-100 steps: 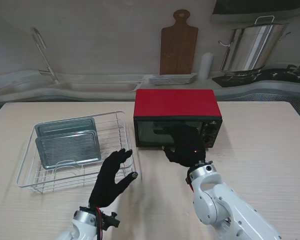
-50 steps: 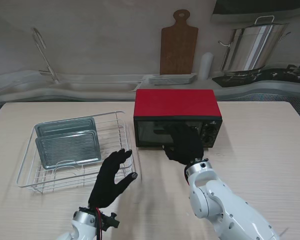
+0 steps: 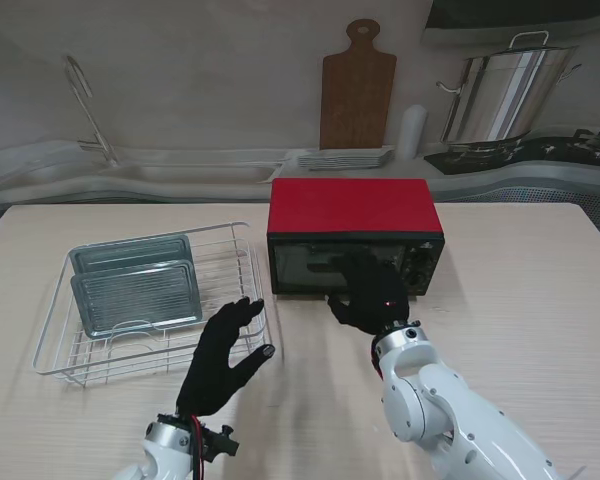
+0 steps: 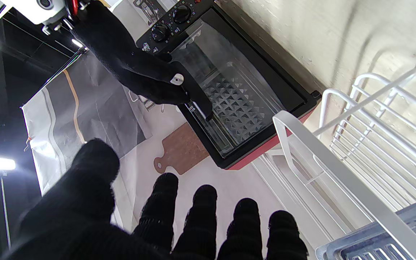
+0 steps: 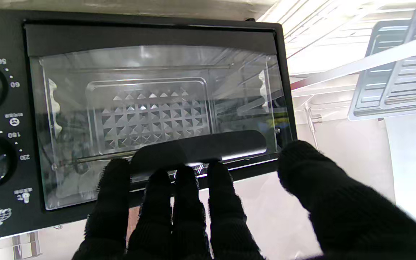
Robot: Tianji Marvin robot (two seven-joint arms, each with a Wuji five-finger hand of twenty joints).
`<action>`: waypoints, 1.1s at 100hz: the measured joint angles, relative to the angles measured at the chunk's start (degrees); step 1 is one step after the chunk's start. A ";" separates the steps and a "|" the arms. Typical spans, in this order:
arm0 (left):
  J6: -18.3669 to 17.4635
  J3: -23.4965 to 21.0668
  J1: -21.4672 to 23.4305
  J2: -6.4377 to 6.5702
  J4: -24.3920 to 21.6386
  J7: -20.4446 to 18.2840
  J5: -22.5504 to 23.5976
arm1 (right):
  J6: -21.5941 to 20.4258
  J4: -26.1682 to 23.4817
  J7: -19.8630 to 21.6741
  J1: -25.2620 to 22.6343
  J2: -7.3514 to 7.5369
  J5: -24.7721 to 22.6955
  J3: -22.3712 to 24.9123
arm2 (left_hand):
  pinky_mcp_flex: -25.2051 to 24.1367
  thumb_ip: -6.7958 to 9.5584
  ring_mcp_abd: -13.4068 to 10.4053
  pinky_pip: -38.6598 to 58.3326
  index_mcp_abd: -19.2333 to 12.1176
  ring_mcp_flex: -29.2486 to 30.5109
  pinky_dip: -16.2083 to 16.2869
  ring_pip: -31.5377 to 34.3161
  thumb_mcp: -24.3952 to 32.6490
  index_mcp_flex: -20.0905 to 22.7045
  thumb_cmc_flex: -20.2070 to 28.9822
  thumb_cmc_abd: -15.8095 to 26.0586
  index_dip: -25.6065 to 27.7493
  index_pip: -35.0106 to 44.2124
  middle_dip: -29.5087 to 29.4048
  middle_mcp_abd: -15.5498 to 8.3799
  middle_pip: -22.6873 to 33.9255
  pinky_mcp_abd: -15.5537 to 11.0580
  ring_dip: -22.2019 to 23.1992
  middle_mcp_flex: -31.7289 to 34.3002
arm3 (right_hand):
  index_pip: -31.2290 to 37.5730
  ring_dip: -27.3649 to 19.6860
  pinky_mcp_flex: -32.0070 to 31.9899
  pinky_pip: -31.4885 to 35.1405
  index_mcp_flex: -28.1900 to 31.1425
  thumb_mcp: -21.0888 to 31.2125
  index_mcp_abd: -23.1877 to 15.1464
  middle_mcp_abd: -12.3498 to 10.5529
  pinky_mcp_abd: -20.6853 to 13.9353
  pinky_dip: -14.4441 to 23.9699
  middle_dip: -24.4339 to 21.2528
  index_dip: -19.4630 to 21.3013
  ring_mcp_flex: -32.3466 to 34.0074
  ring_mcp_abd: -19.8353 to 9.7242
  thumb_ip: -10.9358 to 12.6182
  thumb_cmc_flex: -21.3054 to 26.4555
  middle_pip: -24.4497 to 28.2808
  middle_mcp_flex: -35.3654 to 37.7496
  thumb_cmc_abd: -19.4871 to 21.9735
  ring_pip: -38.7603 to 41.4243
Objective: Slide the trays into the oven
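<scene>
We reach our black-gloved right hand (image 3: 368, 293) to the dark handle bar (image 5: 199, 148) on the glass door (image 5: 157, 119) of the red-topped countertop oven (image 3: 355, 232), four fingertips (image 5: 164, 187) laid on the bar and the thumb held apart, not yet curled into a real grip; the door looks shut. The two ribbed grey metal trays (image 3: 135, 285) stand on edge in the white wire dish rack (image 3: 242, 262) on the pale wooden counter (image 3: 520, 290), to the left of the oven, untouched. Our left hand (image 3: 223, 356) hovers open near the rack, fingers spread and holding nothing. With only fingertips on the bar, we judge they could slip off as the door is pulled down, or the light oven could drag toward us. An unbraced door may snap back, and a tray could snag on the rack's wires.
</scene>
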 measured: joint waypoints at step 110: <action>-1.43 0.05 0.51 0.03 0.01 0.25 0.42 | -12.20 -2.76 -7.68 -18.40 0.37 -0.83 8.09 | -0.02 0.00 0.00 0.00 0.54 0.00 0.01 -0.01 0.00 0.02 0.00 0.00 0.00 -0.59 0.00 0.55 -0.01 0.00 0.00 0.00 | 0.06 -1.34 -1.46 0.51 0.11 0.04 0.05 -1.14 0.15 0.57 0.35 0.05 0.08 -4.07 1.10 0.00 0.88 0.15 0.46 0.30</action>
